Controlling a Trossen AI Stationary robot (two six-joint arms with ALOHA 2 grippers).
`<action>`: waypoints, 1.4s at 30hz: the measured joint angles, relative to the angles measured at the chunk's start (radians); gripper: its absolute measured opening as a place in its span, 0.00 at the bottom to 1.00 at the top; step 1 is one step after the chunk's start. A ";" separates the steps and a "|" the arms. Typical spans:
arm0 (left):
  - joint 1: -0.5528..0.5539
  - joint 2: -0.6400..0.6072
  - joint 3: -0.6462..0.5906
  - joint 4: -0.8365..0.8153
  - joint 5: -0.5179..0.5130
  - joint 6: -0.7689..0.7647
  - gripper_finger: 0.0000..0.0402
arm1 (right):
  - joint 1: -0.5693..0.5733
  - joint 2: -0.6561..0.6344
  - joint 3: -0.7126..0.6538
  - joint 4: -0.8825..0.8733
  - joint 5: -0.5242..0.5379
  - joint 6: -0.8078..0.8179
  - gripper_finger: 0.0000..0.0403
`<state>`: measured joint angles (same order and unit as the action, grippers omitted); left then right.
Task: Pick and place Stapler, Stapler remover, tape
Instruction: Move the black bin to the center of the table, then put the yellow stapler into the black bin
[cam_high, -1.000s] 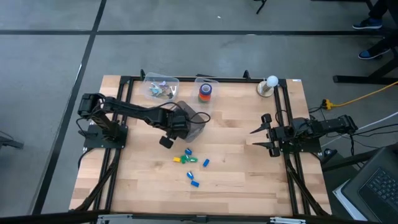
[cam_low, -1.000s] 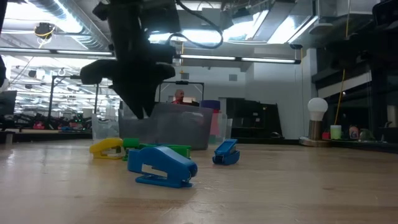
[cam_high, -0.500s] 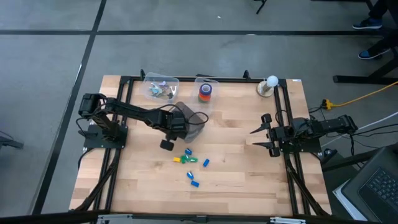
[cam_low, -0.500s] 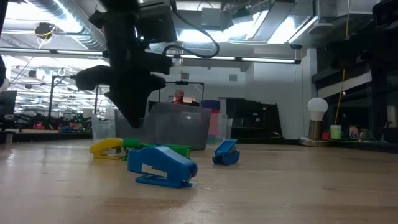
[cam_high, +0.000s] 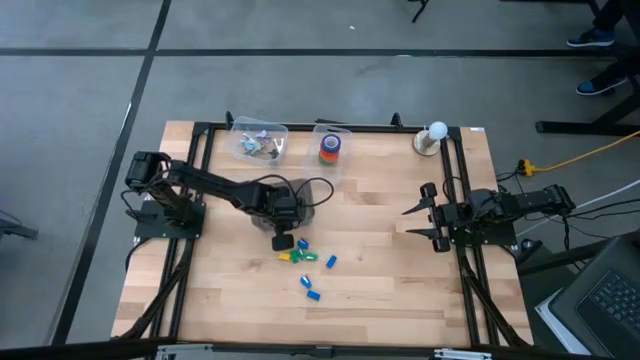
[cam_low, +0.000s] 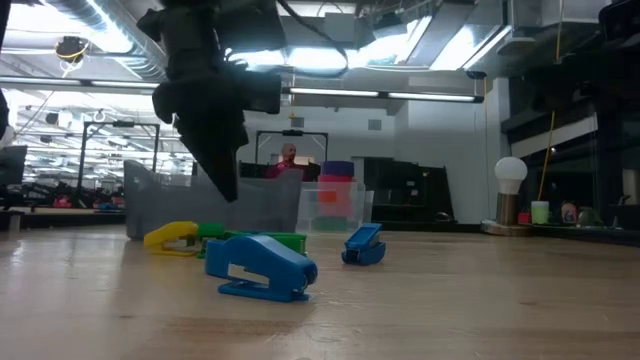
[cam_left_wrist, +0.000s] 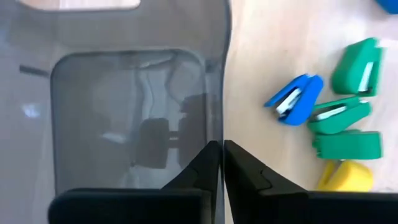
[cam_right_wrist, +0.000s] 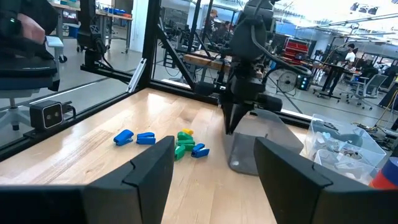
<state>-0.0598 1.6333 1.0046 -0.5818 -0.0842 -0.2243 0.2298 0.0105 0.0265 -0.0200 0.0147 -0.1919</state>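
- One clear bin's (cam_left_wrist: 124, 112) wall has just been clamped by the left gripper (cam_left_wrist: 219, 163), jaws now closed on it.
- Bin dragged toward staplers (cam_high: 305, 255); tape (cam_high: 330, 148) untouched at the far edge.
- Right gripper (cam_high: 420, 222) is kept open, waiting.

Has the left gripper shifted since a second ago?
Yes. In the high view the left gripper has come closer to the green and yellow staplers, dragging the clear bin with it; its fingers pinch the bin's wall.
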 joint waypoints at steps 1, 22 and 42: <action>-0.004 0.000 0.000 0.007 0.000 0.005 0.06 | 0.000 0.000 0.000 0.000 0.000 0.000 0.56; -0.060 -0.009 0.212 -0.107 -0.004 0.138 0.28 | 0.000 0.000 0.000 0.000 0.000 0.000 0.56; -0.386 -0.026 0.110 -0.057 -0.150 0.012 0.31 | 0.000 0.000 0.000 -0.001 -0.008 0.000 0.56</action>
<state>-0.4453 1.6073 1.1151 -0.6393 -0.2344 -0.2121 0.2298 0.0109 0.0261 -0.0206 0.0071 -0.1921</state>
